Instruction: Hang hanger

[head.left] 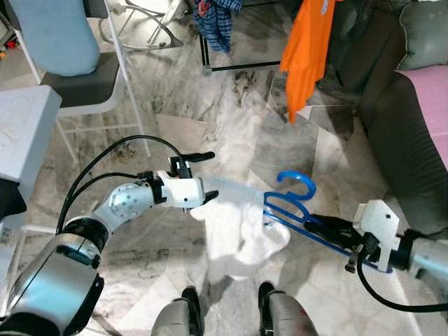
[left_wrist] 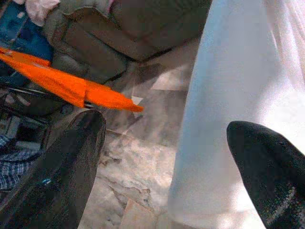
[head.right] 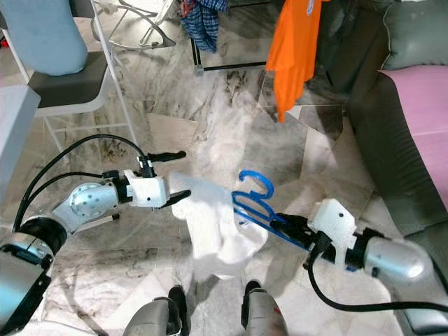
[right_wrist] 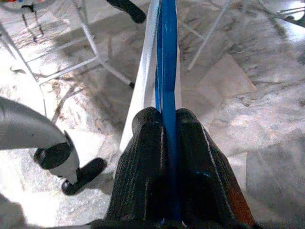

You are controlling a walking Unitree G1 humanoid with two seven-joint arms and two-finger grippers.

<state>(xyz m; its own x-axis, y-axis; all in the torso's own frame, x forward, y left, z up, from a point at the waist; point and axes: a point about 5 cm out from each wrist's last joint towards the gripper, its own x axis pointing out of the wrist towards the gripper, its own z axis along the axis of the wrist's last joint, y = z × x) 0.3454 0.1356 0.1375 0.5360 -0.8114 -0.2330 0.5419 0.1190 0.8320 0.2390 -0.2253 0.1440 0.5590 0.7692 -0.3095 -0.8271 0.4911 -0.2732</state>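
Observation:
A blue plastic hanger [head.left: 294,199] with a white garment [head.left: 238,231] draped on it hangs low over the marble floor in front of me. My right gripper [head.left: 316,222] is shut on the hanger's upper bar; in the right wrist view its fingers [right_wrist: 147,157] pinch the blue bar [right_wrist: 167,71]. My left gripper [head.left: 208,178] is open at the garment's left edge, one finger above and one below the cloth. In the left wrist view the white cloth [left_wrist: 238,95] lies between the spread fingertips [left_wrist: 71,162].
An orange shirt [head.left: 308,49] and a plaid garment [head.left: 217,21] hang from a rack at the back. A white folding chair [head.left: 84,84] stands at the left, a grey sofa [head.left: 406,126] at the right. My feet [head.left: 189,308] are below the garment.

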